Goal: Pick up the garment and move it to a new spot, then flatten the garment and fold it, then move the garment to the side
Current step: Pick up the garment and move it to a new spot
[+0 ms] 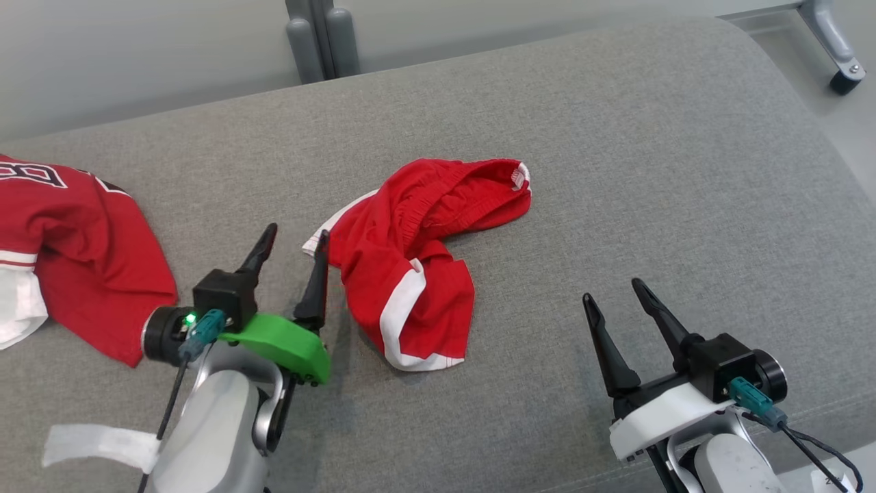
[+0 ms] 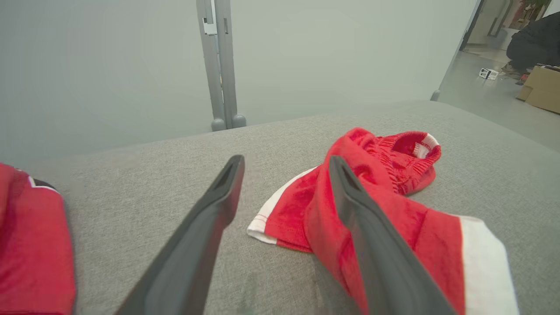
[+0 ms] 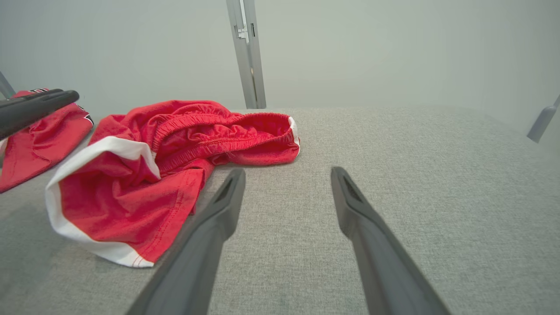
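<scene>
The garment (image 1: 417, 260) is a pair of red shorts with white trim, lying crumpled in the middle of the grey cushion (image 1: 616, 171). Its elastic waistband points to the far right. My left gripper (image 1: 297, 233) stands open just left of the shorts, its right finger above the table and not touching the cloth, nothing between the fingers. In the left wrist view the garment (image 2: 393, 188) spreads behind the right finger, and my left gripper (image 2: 284, 164) is open. My right gripper (image 1: 614, 292) is open near the front right, apart from the shorts. In the right wrist view the garment (image 3: 170, 162) lies to the left of my right gripper (image 3: 286, 175).
A second red garment, a jersey (image 1: 75, 246) with white lettering, lies at the cushion's left edge. A grey post (image 1: 321, 38) stands behind the cushion against a pale wall. A caster leg (image 1: 835, 48) is at the far right. Bare cushion stretches right of the shorts.
</scene>
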{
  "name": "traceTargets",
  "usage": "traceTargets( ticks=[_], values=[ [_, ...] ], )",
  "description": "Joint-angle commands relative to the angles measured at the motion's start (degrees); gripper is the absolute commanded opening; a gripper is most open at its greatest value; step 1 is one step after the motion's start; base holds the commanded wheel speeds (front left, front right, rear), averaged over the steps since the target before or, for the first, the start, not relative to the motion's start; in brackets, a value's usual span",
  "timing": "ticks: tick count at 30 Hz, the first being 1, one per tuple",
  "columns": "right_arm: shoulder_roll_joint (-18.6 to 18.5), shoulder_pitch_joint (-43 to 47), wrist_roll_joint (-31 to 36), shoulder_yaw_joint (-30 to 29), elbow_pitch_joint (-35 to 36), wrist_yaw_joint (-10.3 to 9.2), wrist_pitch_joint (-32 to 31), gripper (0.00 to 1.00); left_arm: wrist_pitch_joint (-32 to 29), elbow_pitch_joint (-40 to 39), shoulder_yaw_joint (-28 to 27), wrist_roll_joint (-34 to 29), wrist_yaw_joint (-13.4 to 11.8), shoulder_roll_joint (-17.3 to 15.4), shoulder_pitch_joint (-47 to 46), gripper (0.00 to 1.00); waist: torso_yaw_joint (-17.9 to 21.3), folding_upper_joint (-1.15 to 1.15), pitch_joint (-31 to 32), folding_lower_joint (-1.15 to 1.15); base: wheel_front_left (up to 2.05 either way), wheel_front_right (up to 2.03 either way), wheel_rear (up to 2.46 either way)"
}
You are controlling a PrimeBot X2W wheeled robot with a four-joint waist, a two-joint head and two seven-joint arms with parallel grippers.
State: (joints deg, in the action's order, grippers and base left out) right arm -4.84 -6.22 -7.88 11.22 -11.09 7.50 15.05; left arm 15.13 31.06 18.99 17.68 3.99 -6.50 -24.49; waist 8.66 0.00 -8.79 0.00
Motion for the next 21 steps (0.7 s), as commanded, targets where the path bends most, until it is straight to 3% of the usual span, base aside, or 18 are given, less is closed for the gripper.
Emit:
traceTargets(
  ticks=[1, 21],
  values=[
    [-0.2, 0.4, 0.4, -0.5, 0.3, -0.02, 0.2, 1.00, 0.0, -1.0, -1.4, -0.7, -0.5, -0.5, 1.7, 1.00, -0.6, 0.00, 0.6, 0.00, 0.00, 0.00, 0.00],
    [0.7, 5.1, 2.2, -3.3, 1.1, -0.02, 0.2, 1.00, 0.0, -12.6, -16.0, -10.2, -1.0, 2.4, 21.9, 1.00, -4.2, 0.00, 7.3, 0.00, 0.00, 0.00, 0.00]
  ],
)
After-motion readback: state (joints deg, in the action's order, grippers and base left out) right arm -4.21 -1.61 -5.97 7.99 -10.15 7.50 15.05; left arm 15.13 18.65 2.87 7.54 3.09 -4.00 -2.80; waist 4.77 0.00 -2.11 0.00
